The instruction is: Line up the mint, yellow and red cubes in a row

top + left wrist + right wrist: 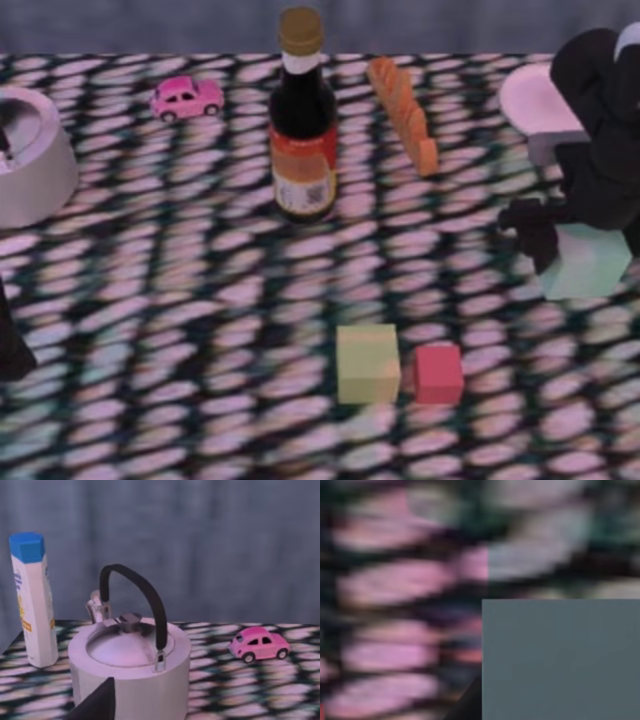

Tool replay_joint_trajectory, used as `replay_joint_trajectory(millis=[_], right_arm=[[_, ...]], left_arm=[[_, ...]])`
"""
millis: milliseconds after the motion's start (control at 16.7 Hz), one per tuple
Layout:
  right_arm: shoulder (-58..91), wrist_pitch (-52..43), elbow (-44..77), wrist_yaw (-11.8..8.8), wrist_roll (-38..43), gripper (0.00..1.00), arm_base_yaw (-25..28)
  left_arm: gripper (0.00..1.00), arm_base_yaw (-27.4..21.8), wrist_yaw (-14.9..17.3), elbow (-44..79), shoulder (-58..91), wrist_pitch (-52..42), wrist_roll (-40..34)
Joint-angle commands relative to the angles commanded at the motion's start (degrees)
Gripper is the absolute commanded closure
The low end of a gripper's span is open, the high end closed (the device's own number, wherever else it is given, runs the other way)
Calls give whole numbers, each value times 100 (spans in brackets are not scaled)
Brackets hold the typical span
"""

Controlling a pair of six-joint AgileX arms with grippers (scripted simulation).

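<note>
- Here the right gripper (590, 235) sits over the mint cube (588, 262) close to the tabletop's right edge, about midway along it; the arm covers the cube's far side, and whether the fingers have clenched on it I cannot tell.
- In the right wrist view the mint cube (560, 660) fills a large part of the frame at very close range, which suggests the gripper is low and right at the cube.
- The yellow cube (367, 364) and the red cube (438, 373) lie side by side toward the near edge, right of centre, with a narrow gap between them; they already read as the start of a row.
- The step in hand looks like fetching the mint cube to join that pair. To do it well, the grasp should be square on opposite faces, the cube lifted clear of the patterned cloth, then set in line with the other two, faces parallel.
- The open spot just right of the red cube is nearest; the approach should avoid nudging the small red one.
- The left arm (12, 345) is parked at the left edge, its camera looking at a kettle (129, 666), a pink toy car (259, 643) and a white bottle (34, 600).
</note>
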Motion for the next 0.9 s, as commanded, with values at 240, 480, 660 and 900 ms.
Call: replay_joint_trajectory(millis=[240, 480, 660, 900], right_arm=[[303, -230, 403, 7, 401, 100, 374], [1103, -867, 1750, 22, 1585, 100, 1407], [1778, -1430, 3061, 29, 2684, 100, 2367], [2483, -2048, 4496, 43, 3998, 100, 3536]], left_arm=[[0, 0, 0, 0, 0, 0, 0], [0, 0, 0, 0, 0, 0, 0], [0, 0, 0, 0, 0, 0, 0], [0, 0, 0, 0, 0, 0, 0]])
